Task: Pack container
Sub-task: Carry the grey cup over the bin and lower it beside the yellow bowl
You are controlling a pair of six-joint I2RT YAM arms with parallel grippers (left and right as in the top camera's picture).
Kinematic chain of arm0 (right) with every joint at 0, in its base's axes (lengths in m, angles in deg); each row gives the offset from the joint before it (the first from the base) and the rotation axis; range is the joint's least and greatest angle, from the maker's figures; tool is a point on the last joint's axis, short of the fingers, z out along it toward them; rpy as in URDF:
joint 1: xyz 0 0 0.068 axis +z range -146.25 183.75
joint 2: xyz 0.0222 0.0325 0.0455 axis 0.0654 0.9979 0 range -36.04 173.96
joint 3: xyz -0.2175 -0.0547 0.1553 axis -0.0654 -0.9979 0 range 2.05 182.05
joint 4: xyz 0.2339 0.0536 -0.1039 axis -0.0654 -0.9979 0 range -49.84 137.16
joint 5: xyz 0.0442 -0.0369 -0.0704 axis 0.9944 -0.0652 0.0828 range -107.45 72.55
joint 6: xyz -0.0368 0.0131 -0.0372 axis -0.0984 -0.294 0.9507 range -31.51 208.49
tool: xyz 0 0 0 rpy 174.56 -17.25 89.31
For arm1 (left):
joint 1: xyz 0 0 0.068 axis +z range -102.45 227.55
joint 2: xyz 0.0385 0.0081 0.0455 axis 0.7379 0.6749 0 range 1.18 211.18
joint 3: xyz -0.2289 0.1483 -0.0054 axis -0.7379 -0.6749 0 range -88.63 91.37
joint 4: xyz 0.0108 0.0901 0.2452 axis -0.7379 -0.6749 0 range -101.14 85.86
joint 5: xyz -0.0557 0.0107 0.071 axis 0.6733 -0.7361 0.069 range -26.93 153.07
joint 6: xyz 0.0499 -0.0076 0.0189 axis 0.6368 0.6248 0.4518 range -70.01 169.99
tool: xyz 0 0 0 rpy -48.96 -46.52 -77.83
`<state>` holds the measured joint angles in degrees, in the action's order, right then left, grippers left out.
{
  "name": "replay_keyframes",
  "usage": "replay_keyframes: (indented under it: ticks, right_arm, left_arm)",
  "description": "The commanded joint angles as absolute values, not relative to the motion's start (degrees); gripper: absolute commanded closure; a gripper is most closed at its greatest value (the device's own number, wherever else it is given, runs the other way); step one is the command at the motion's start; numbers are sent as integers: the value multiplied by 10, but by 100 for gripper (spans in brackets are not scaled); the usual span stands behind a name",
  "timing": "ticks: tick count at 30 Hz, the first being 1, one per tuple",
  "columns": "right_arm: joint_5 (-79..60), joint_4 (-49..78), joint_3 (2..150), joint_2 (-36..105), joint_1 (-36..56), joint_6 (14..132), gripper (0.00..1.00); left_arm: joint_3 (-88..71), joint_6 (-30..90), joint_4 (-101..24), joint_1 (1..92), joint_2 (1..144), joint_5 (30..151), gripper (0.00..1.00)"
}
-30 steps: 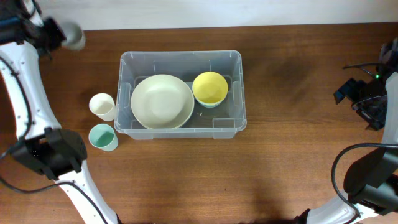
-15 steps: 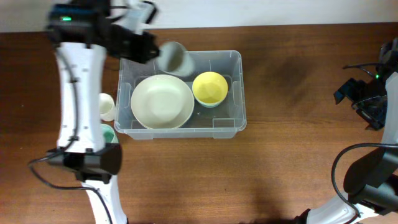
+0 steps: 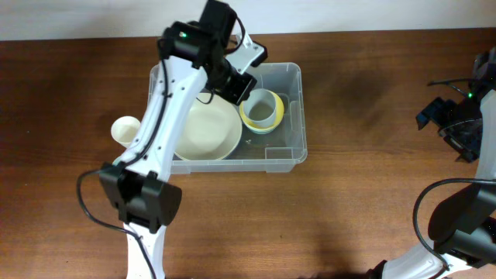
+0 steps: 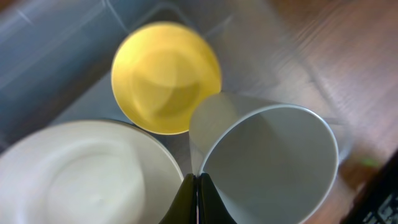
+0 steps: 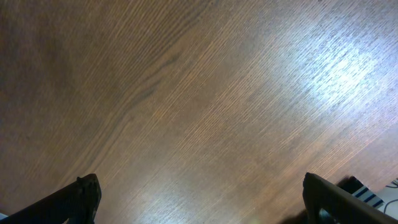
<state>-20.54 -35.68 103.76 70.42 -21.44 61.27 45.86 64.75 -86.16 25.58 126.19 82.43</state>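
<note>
Left claw point(image 4: 196, 198), pinching the grey cup point(image 4: 267, 162) by its rim, has just swung over the yellow bowl point(image 4: 165, 78) in the container point(image 3: 285, 143), so the drop looks next.

The large rectangular clear plastic container point(image 3: 288, 151) was see-through and glossy, its smooth walls catching pale reflections. The brown wooden table point(image 5: 186, 112) showed fine straight grain and a soft satin sheen where light fell on it. The round yellow bowl point(image 4: 165, 74) looked like smooth matt plastic, as did the wide cream bowl point(image 4: 81, 174) and the pale grey round cup point(image 4: 273, 162). The left arm's white shell point(image 3: 159, 116) looked like smooth, slightly glossy plastic.
</note>
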Motion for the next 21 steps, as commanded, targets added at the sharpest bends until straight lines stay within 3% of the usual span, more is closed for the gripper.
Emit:
replay_keyframes:
  ticks: [1, 21]
  right_arm:
    - [-206, -357, 1034, 706, -214, 611, 1]
    - [-206, -357, 1034, 706, -214, 611, 1]
  left_arm:
    - [415, 635, -840, 259, 1273, 812, 99]
    - [326, 635, -825, 258, 1280, 812, 99]
